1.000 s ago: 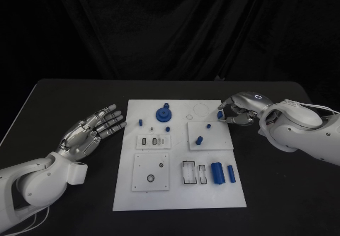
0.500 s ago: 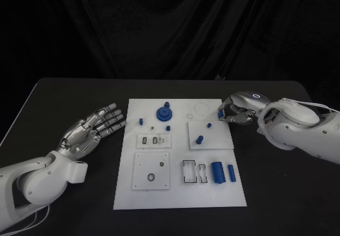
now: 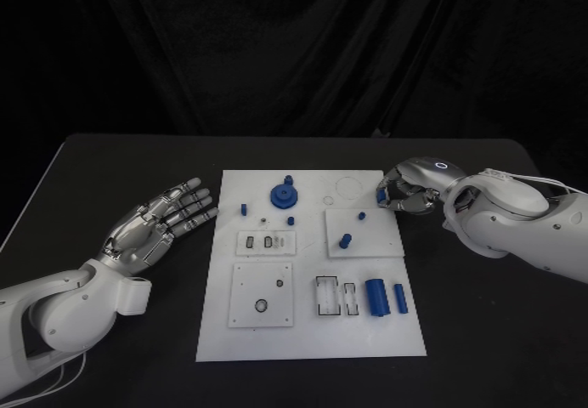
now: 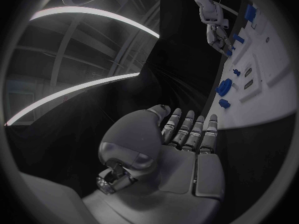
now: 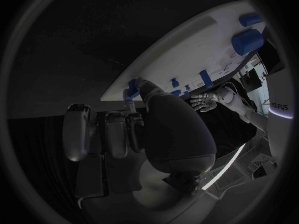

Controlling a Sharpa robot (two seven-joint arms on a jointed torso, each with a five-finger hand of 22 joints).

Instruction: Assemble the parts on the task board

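At the far right edge of the white rectangular task board (image 3: 313, 331), the right silver hand (image 3: 410, 194) has its fingers curled around a small blue part (image 3: 382, 196), gripping it just over the board's rim. Off the board's left edge, the left silver hand (image 3: 157, 226) hovers above the black table (image 3: 490, 340), fingers spread, holding nothing. A blue round gear-like part (image 3: 285, 198) stands near the board's far edge; two blue cylinders (image 3: 379, 298) lie towards its near right corner.
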